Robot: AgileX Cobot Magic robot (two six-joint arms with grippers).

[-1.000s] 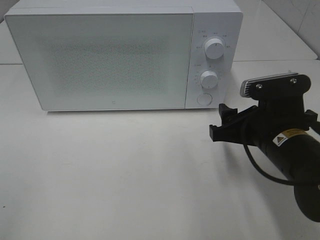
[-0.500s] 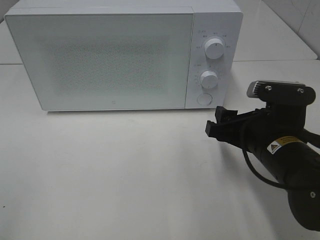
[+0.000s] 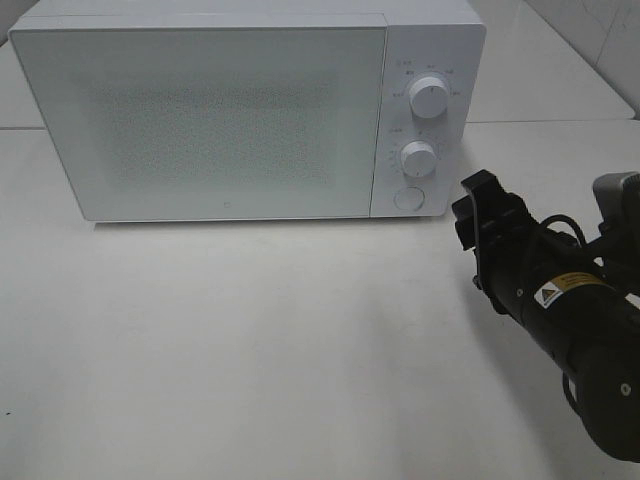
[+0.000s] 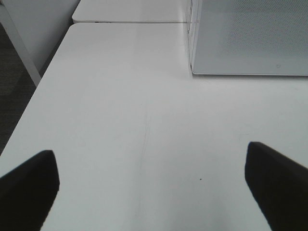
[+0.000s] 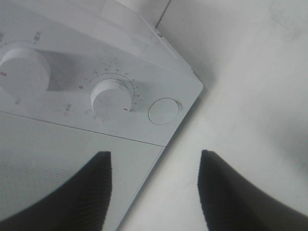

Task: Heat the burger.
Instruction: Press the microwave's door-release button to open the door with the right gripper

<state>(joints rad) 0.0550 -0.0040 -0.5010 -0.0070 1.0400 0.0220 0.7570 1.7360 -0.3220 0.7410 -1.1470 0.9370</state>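
Right gripper (image 3: 472,205) spread, empty, just right of microwave (image 3: 220,120) button (image 3: 407,198); left gripper (image 4: 150,151) spread wide above table (image 4: 120,96)

The microwave (image 3: 250,112) is cased in smooth white plastic, its door (image 3: 205,125) finely dotted. The surface (image 3: 250,340) is finished matt white, the right claw (image 3: 478,212) matt black.

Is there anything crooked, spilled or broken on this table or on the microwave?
Nothing stands out. The microwave stands square on the table with its door shut, and no spill or damage shows. No burger is in view.
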